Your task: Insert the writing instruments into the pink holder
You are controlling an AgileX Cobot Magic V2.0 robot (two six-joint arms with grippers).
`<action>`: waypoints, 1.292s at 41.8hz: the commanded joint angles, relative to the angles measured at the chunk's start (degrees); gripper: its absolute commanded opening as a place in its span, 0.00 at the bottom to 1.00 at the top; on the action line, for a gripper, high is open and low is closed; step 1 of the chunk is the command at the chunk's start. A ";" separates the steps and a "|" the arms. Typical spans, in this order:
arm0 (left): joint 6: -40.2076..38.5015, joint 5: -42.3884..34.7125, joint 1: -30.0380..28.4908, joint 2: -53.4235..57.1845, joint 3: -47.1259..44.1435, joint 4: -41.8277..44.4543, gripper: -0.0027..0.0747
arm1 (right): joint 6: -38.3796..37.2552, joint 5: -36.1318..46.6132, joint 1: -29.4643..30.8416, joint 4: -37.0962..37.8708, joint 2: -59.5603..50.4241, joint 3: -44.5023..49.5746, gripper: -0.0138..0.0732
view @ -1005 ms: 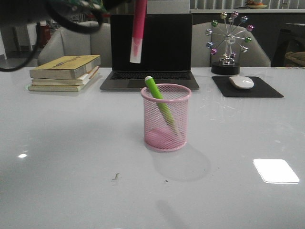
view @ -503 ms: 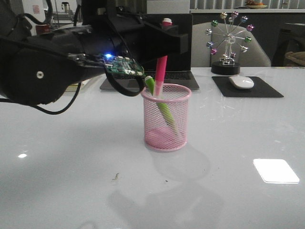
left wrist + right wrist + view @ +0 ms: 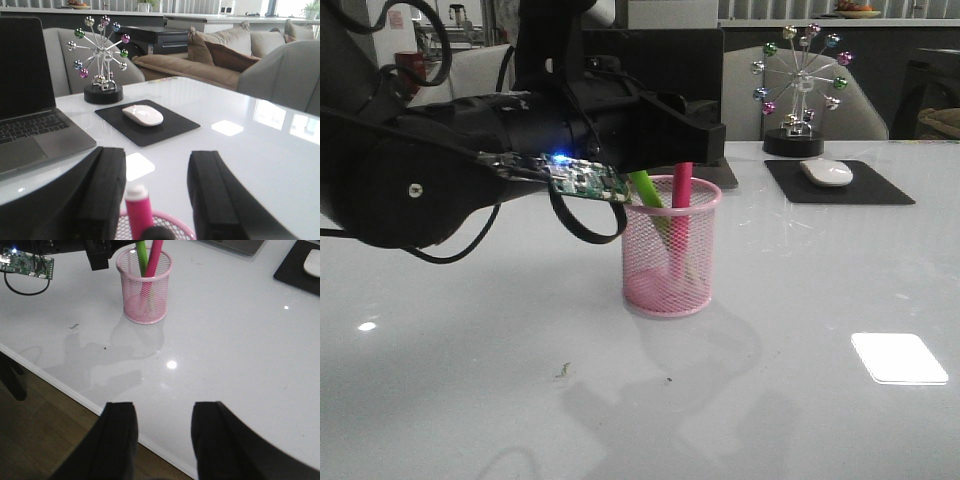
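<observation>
The pink holder (image 3: 670, 255) stands mid-table, with the green marker (image 3: 645, 187) leaning in it. The magenta marker (image 3: 680, 215) also stands inside, its top end poking above the rim. My left gripper (image 3: 686, 150) hovers just over the rim, open. In the left wrist view the magenta marker (image 3: 139, 212) rises between the fingers (image 3: 107, 192), close to one of them and well apart from the other, above the holder's rim (image 3: 175, 230). My right gripper (image 3: 162, 432) is open and empty over the table's front edge, well back from the holder (image 3: 144, 287).
A laptop (image 3: 705, 45) sits behind the holder. A mouse (image 3: 827, 172) on a black pad (image 3: 880, 190) and a ferris-wheel ornament (image 3: 800, 90) are at the back right. The left arm's bulk (image 3: 440, 170) covers the table's left side. The floor (image 3: 45, 440) shows below the table edge.
The left arm came down from high above the holder. The magenta marker went from hanging overhead, to tip in the holder, to standing inside it. The green marker stayed put.
</observation>
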State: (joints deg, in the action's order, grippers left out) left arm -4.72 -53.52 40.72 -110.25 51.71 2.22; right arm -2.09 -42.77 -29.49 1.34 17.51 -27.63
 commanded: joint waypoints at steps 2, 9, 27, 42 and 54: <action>1.12 5.01 0.40 8.38 1.92 0.39 0.54 | -0.07 3.90 0.32 0.09 0.49 -1.47 0.61; 1.53 25.42 0.40 20.44 2.20 0.64 0.53 | -0.07 3.90 0.32 0.09 0.49 -1.47 0.61; 1.53 72.00 0.40 51.45 1.94 2.07 0.53 | -0.07 3.90 0.32 0.09 0.49 -1.47 0.61; 1.53 84.40 0.40 72.26 -9.32 2.70 0.53 | -0.07 3.90 0.32 0.09 0.49 -1.47 0.61; 1.53 90.93 0.40 83.71 -15.98 4.56 0.53 | -0.07 2.96 0.32 0.19 0.49 -1.33 0.61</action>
State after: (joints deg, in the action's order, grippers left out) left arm -3.23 40.04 40.72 -28.35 35.63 5.40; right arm -2.09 -43.26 -29.49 1.34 17.51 -27.63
